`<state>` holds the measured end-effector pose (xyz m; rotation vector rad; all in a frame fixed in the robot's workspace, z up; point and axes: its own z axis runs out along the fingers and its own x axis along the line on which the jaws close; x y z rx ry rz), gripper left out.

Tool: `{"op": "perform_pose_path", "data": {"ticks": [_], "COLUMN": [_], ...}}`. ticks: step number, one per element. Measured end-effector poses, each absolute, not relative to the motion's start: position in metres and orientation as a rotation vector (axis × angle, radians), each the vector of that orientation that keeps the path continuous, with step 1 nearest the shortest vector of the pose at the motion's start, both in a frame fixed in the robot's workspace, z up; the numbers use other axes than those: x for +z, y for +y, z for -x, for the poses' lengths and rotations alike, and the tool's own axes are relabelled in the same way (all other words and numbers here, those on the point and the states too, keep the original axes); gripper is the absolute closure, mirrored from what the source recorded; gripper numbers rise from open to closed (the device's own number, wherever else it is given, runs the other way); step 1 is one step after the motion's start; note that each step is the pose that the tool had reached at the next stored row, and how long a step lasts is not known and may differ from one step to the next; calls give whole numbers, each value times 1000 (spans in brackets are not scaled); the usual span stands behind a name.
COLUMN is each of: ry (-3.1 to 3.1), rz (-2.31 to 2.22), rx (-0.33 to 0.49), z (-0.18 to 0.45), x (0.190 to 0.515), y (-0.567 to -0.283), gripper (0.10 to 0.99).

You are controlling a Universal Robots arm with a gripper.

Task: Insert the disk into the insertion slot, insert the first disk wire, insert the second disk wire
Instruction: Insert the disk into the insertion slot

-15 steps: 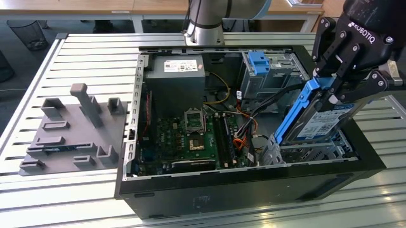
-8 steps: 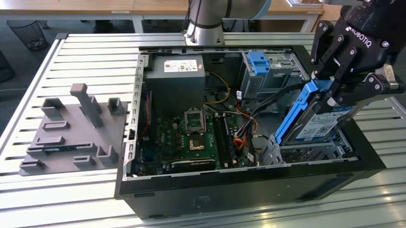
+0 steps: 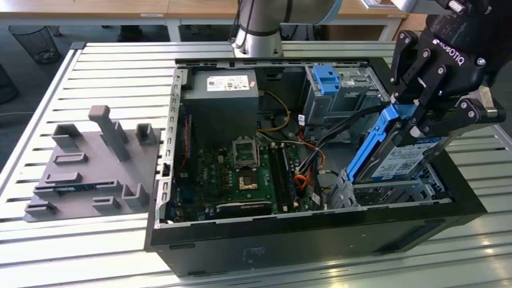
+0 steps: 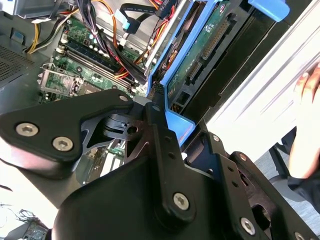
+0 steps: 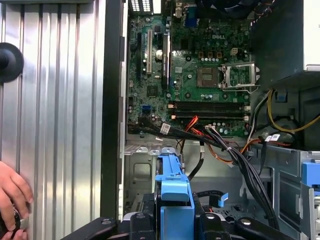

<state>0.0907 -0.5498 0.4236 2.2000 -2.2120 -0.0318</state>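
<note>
My gripper [image 3: 420,123] was clenched on the disk [image 3: 404,159], its fingers pinching the blue carrier rail at the upper end; in the second wrist view the drive's green circuit side [image 4: 205,45] faced the camera and its connector edge looked bare, with nothing plugged in.

The disk stood steeply tilted, not flat; its lower end was down at the mouth of the insertion slot [image 3: 384,192], while its upper end was raised well above the cage. I could not tell whether the lower edge had already caught inside the bay or was only touching its rim.

So I judged the first step to be under way but unfinished; the disk was at the slot, not seated in it.

Both wire steps looked untouched; the black cables [image 3: 336,129] and the orange ones [image 3: 303,180] lay loose across the open computer case [image 3: 320,240], between the motherboard [image 3: 240,174] and the slot, none of them reaching the drive.

Behind the slot stood the taller cage [image 3: 336,99] with its blue clip [image 3: 327,78]; that one played no part here.

Farther out, on the exterior view's left, a grey fixture plate [image 3: 88,162] sat on the slatted table [image 3: 104,66]; a person's hand [image 5: 12,192] rested on the table, beside the case.
</note>
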Motion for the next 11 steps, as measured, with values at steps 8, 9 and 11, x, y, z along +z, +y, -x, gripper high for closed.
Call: {"op": "perform_pose_path", "data": {"ticks": [8,9,11], "ry": [-2212,-2212,-2212], "rz": [-2200,-2200,-2200], "rx": [-32,-32,-32], "z": [-91,-91,-91], "x": [419,418,417], "y": [-550,-550,-550], "gripper": [722,722,722]}}
